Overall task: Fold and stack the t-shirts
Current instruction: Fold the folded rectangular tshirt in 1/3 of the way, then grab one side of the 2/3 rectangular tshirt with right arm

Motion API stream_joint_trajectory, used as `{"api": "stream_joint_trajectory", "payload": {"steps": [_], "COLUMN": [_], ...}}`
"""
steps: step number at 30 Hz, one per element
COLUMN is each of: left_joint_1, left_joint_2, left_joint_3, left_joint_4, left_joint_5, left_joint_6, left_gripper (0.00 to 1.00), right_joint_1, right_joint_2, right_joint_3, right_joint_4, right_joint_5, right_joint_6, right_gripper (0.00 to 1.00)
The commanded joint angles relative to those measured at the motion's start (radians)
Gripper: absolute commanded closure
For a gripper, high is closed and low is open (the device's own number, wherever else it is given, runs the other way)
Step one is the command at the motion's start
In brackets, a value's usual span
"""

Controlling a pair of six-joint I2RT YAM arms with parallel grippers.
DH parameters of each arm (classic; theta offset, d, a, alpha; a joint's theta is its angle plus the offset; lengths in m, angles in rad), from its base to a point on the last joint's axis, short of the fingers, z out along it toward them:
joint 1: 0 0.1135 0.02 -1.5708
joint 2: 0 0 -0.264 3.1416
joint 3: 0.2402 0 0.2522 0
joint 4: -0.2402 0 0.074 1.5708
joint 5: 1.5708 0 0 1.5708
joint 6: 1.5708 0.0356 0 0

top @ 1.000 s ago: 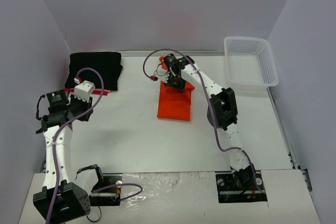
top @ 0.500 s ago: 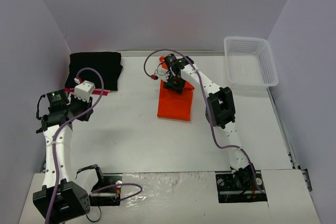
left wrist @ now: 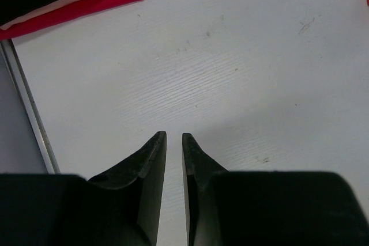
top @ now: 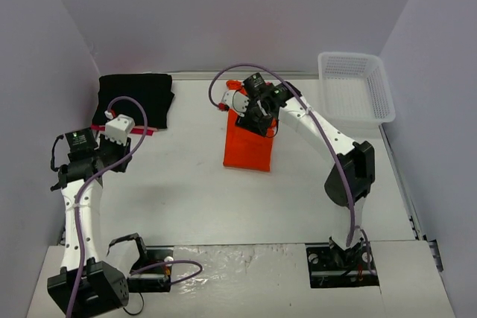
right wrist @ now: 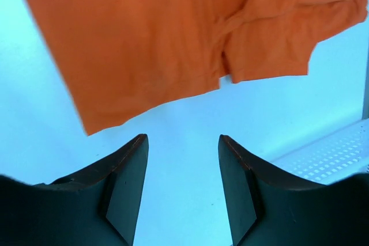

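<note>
Right gripper [right wrist: 181,137] jaws wide over t-shirt [right wrist: 144,44]

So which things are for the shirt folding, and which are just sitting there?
For the job:
orange t-shirt
black folded shirt, red cloth peeking from under it
right gripper, open above the orange one

Probably just lying about:
white basket

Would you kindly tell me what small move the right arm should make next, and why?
Probably lower the right tool toward the orange t-shirt and pinch its loose flap. The tool hangs open and empty above the table, and that flap juts past the folded body.
</note>
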Motion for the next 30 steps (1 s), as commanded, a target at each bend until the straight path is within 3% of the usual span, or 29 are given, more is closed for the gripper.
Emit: {"api": "stream_joint_trajectory", "payload": {"steps": [1, 5, 12, 30], "left_joint_1": [0.006, 0.006, 0.006, 0.006], "left_joint_2": [-0.04, -0.054, -0.066, -0.057], "left_joint_3": [0.017, 0.013, 0.01, -0.002], "left_joint_4": [0.013, 0.013, 0.012, 0.016], "left_joint_5": [0.023, 0.022, 0.019, 0.013], "left_joint_6": [0.013, 0.011, 0.013, 0.022], "left_gripper": [0.83, 0.83, 0.83, 0.83], "right_joint_1": [0.052, 0.097, 0.122, 0.128], "right_joint_2": [-0.078, -0.116, -0.083, 0.127], "right_joint_3": [-0.12, -0.252, -0.338, -0.295], "right_joint_4": [-0.038, -0.028, 0.024, 0.078], "right_joint_5": [-0.046, -0.061, -0.093, -0.118], "right_joint_6": [0.029, 0.052, 0.069, 0.053], "right_gripper": [0.52, 0.54, 0.53, 0.53]}}
